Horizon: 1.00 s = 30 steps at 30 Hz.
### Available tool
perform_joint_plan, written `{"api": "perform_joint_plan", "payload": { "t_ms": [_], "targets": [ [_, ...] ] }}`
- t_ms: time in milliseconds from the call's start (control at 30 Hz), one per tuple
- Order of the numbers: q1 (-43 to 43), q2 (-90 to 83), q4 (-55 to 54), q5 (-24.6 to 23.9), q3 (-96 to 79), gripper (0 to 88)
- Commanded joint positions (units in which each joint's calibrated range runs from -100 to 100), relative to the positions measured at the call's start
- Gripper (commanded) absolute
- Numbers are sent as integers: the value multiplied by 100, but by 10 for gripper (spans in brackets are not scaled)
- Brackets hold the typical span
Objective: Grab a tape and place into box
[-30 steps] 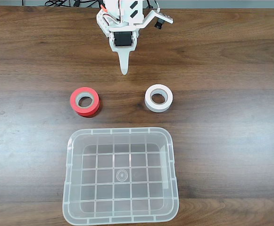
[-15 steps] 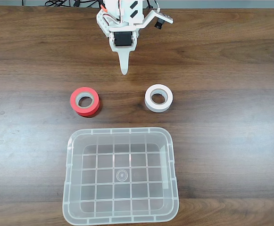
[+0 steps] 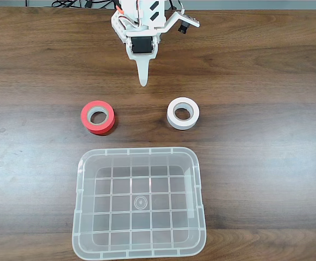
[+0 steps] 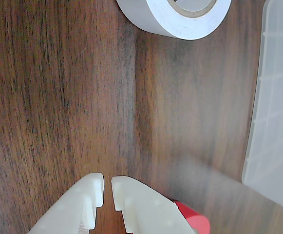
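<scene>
**Gripper parked at far edge, jaws nearly together, nothing held**

Fixed view: the arm (image 3: 141, 27) sits at the top edge of the wooden table (image 3: 266, 65). The gripper (image 3: 142, 81) points down-frame toward the gap between the two rolls, with bare wood all round its tip. Wrist view: the gripper (image 4: 107, 187) enters from the bottom edge; jaws close together with a thin slit between the tips, empty.

The tape (image 3: 183, 113) lies flat on the table, hollow core up, down-frame and right of the gripper tip, well apart from it. In the wrist view the tape (image 4: 156, 19) is cut by the top edge.

The red roll (image 3: 98, 116) lies flat on the left, well apart from the tape, open wood between them. In the wrist view a sliver of the red roll (image 4: 195, 222) peeks out beside the finger at the bottom.

The box (image 3: 81, 217) is down-frame of both rolls, a strip of table between it and each. Its bottom rim runs close to the frame edge. Wide bare table left and right of it. Interior holds nothing. In the wrist view the box (image 4: 273, 97) fills the right edge.

Count: 2 rolls (1 white, 1 red), 1 box, 1 gripper.
</scene>
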<state>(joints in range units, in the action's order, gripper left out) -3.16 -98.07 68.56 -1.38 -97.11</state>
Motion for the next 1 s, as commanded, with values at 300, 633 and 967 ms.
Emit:
{"api": "perform_joint_plan", "payload": {
  "t_ms": [300,633,967],
  "targets": [
    [1,-80,-957,-88,-166,13],
    [-848,25,-1077,-73,-70,13],
    [-1184,49,-537,-52,491,13]
  ]
}}
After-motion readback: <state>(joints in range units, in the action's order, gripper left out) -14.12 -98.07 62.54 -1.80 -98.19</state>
